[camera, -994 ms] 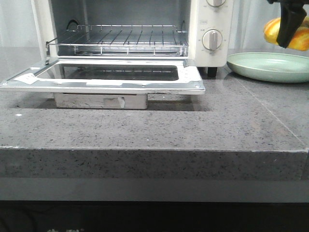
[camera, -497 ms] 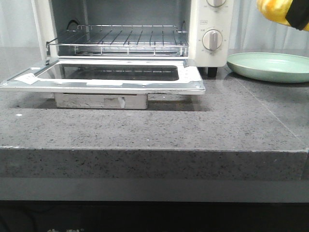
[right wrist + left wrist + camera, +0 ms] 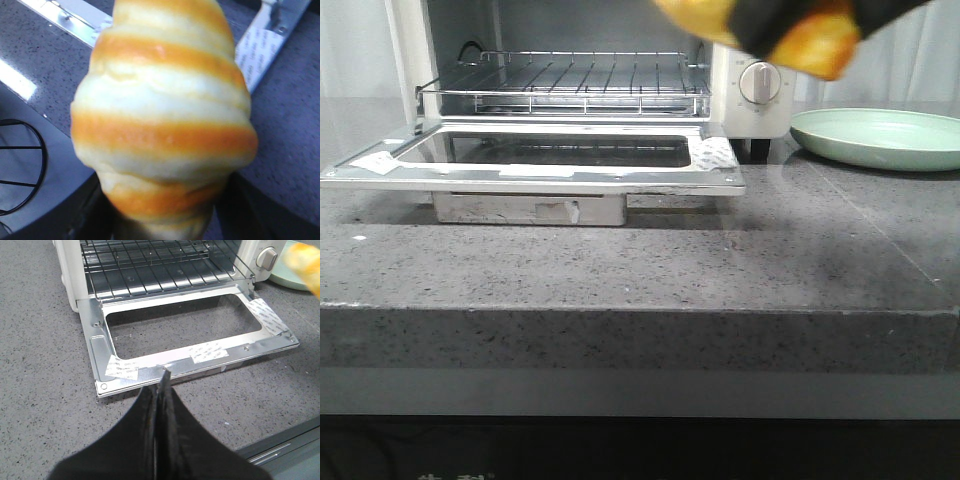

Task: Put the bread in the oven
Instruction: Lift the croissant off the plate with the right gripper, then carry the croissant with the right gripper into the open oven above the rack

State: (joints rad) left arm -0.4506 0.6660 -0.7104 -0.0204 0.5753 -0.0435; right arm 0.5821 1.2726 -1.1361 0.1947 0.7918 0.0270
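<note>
The cream-white oven (image 3: 405, 60) stands at the back left with its glass door (image 3: 540, 165) folded down flat and its wire rack (image 3: 565, 85) showing. My right gripper (image 3: 770, 22) is shut on the bread (image 3: 815, 45), a golden orange roll with pale stripes, and holds it high in the air in front of the oven's knob panel. The bread fills the right wrist view (image 3: 162, 120). My left gripper (image 3: 162, 377) is shut and empty, high over the counter in front of the door's front edge (image 3: 200, 357).
A pale green round plate (image 3: 880, 138) lies on the grey stone counter to the right of the oven. The oven's knob (image 3: 758, 82) faces forward. The counter's front edge (image 3: 640, 310) runs across the front view.
My right gripper has carried the bread up from above the plate and to the left, toward the oven's front. The left gripper and oven have not moved.
</note>
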